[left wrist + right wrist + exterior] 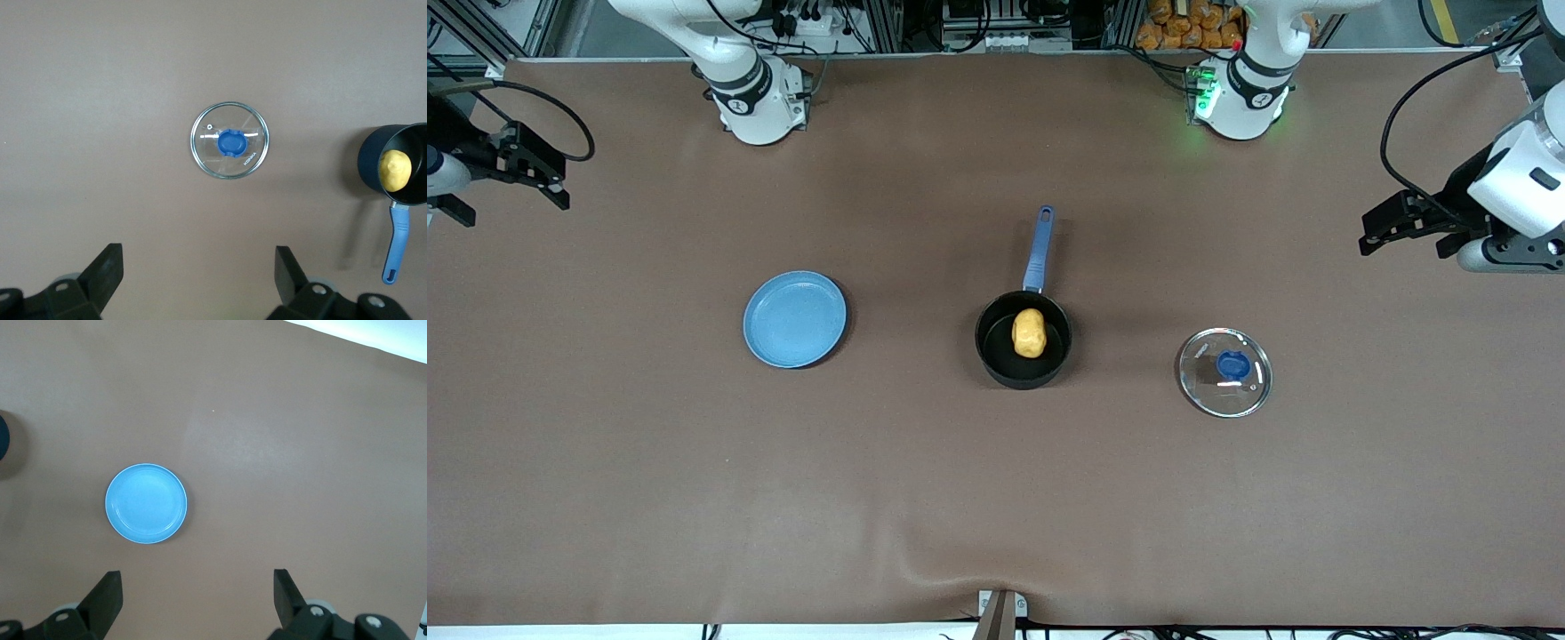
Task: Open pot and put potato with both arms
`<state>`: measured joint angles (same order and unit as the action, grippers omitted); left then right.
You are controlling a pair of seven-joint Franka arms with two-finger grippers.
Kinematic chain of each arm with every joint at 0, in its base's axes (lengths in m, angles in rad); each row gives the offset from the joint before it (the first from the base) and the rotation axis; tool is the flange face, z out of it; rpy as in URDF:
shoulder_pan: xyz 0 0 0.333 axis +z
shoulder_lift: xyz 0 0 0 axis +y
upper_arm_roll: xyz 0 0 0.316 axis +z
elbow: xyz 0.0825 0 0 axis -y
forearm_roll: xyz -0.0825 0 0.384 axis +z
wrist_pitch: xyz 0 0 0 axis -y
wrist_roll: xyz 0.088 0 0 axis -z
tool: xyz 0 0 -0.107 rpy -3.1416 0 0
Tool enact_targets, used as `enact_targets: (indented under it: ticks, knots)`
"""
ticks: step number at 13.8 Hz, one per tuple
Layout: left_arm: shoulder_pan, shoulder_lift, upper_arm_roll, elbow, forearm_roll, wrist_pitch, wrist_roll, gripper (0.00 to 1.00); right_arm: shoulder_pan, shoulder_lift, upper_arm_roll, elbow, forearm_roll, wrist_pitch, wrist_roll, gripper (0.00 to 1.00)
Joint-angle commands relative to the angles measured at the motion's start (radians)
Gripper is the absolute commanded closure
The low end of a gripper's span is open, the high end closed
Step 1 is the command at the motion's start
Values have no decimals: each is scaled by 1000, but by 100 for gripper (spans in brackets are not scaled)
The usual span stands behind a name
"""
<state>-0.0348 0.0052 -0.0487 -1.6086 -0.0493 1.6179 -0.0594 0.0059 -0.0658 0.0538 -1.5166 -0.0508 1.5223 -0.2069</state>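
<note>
The black pot [996,351] stands uncovered mid-table, its blue handle [1039,251] pointing toward the robots' bases. The yellow potato [1029,333] lies inside it. The glass lid [1224,372] with its blue knob rests flat on the table beside the pot, toward the left arm's end. My left gripper [1403,247] hangs open and empty over that end of the table. In its wrist view the left gripper [199,263] is high above the lid [231,140], with the pot [368,157] and potato [393,169] off to one side. My right gripper [516,209] hangs open and empty over the right arm's end.
A flat light-blue plate [795,319] lies beside the pot toward the right arm's end, with nothing on it. The right wrist view shows the plate [146,503] below the right gripper [198,587]. Brown table surface [996,498] stretches toward the front camera.
</note>
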Motion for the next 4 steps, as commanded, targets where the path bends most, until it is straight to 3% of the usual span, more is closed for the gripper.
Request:
enact_targets:
  ticks: [1,4]
  knots:
    - [6,-7,-5,-4,23,7,16,0,-9,15,8,24,22,-13,-17,0]
    - [6,-7,-5,-4,23,7,15,0,-3,15,8,23,22,-13,-17,0]
